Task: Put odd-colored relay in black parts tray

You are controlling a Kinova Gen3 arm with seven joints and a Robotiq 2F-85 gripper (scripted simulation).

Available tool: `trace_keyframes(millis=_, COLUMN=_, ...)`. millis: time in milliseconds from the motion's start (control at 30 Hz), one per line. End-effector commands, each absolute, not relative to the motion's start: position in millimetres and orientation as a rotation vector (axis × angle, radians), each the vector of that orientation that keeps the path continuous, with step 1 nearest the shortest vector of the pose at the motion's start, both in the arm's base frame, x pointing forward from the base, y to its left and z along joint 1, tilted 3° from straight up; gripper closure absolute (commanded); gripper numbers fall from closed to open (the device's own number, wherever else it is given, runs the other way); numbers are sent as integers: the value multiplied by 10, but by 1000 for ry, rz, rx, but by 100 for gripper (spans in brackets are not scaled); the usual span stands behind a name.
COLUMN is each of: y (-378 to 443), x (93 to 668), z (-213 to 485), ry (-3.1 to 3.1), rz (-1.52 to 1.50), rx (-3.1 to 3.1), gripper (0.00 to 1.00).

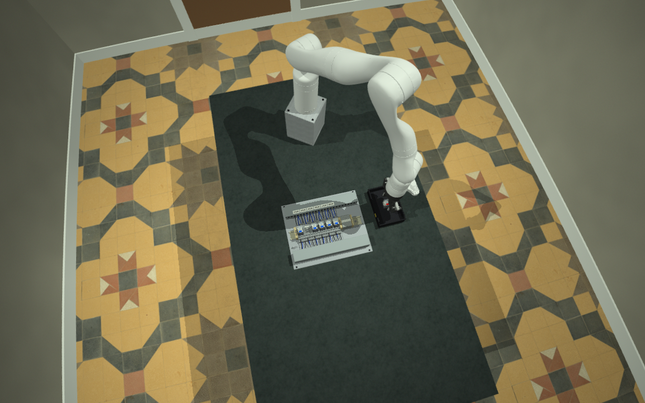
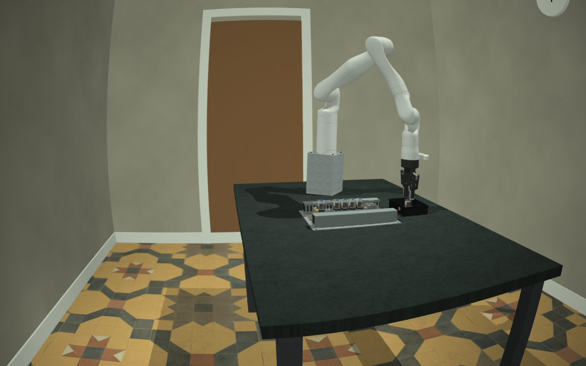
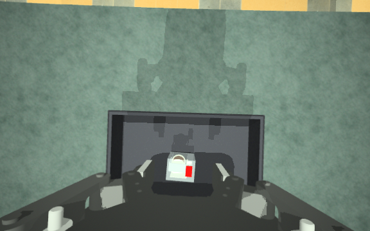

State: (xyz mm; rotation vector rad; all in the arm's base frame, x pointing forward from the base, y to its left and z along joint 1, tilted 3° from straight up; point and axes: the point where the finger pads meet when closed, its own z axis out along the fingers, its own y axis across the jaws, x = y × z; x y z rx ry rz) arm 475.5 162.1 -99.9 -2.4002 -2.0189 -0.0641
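Note:
The odd relay [image 3: 180,168] [image 1: 386,204], a clear box with a red button, lies on the floor of the black parts tray [image 3: 255,144] [image 1: 389,223] [image 2: 417,210]. My gripper [image 3: 183,172] [image 1: 391,202] [image 2: 409,195] hangs just above the tray and points straight down. Its fingers straddle the relay, with a gap on each side, so it is open. The other relays [image 1: 322,225] [image 2: 347,204] have blue buttons and stand in a row in the grey socket panel [image 1: 332,250] [image 2: 354,218], left of the tray.
The panel and tray sit on a dark table [image 1: 355,321] [image 2: 377,264]. The arm's grey pedestal [image 1: 304,122] [image 2: 324,173] stands at the back of the table. The tray lies near the table's right edge.

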Motion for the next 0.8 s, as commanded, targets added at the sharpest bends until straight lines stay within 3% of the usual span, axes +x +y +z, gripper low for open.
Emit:
trace_keyframes(millis=0, y=1623, x=4767, z=-976, ry=-2019, rz=-69, rx=-2401, gripper=39)
trace_keyframes(millis=767, y=1622, x=4766, z=-943, ry=-2019, rz=-69, rx=-2401, gripper=39)
